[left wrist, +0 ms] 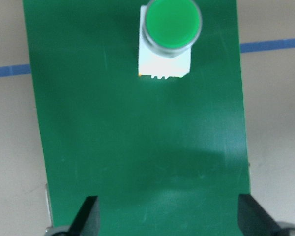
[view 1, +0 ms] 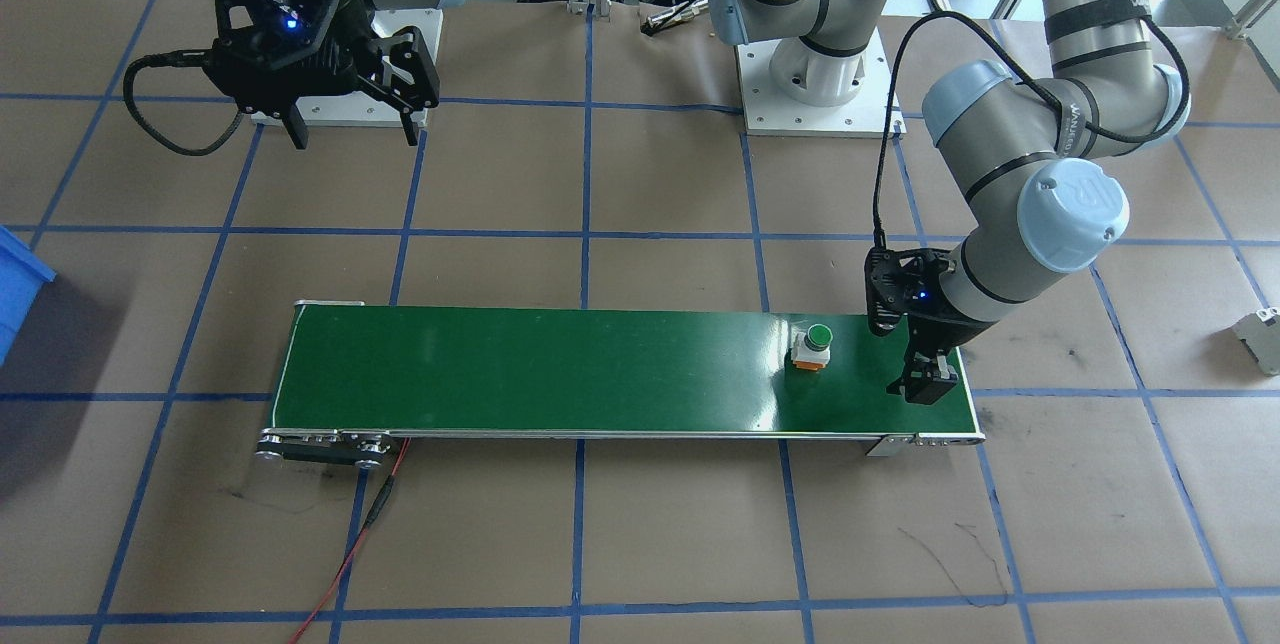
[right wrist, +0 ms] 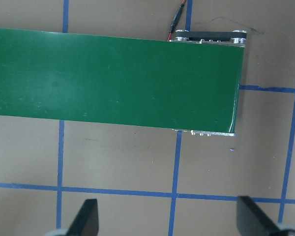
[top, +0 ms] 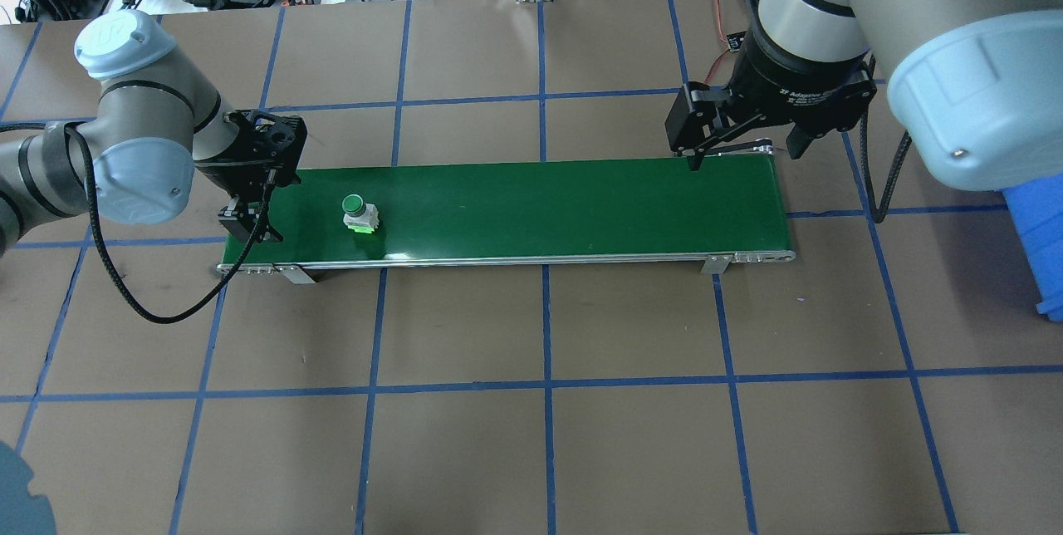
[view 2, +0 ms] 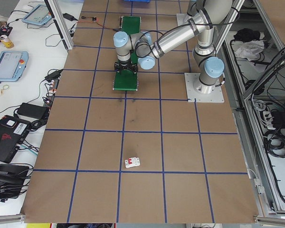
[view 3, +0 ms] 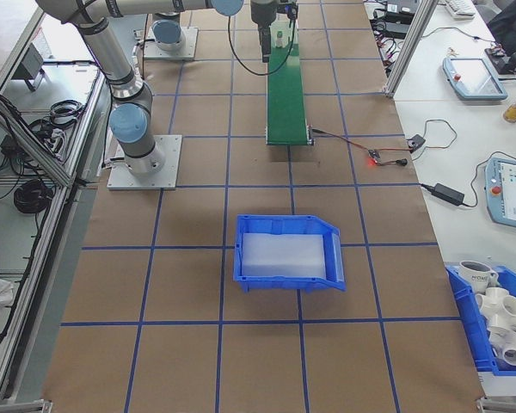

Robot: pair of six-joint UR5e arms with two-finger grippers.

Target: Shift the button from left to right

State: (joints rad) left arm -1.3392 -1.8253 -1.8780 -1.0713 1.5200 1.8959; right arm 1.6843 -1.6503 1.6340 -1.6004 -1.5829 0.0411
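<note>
The button (view 1: 812, 347) (top: 359, 213) (left wrist: 169, 34) stands upright, green cap up, on the green conveyor belt (view 1: 560, 374) (top: 540, 207) near the belt's end on my left side. My left gripper (view 1: 925, 389) (top: 249, 226) (left wrist: 169, 219) hangs open low over that end of the belt, a short way behind the button and not touching it. Over the far edge of the belt's other end, my right gripper (view 1: 354, 139) (top: 747, 154) (right wrist: 168, 219) is raised and open, holding nothing; its wrist view looks down on the bare belt end (right wrist: 113, 78).
A blue bin (view 3: 288, 251) (top: 1034, 244) sits on the table beyond the belt's right end. A small grey blocky component (view 1: 1262, 336) (view 2: 132, 163) lies far out on my left side. A red wire (view 1: 350, 544) runs from the belt's motor end.
</note>
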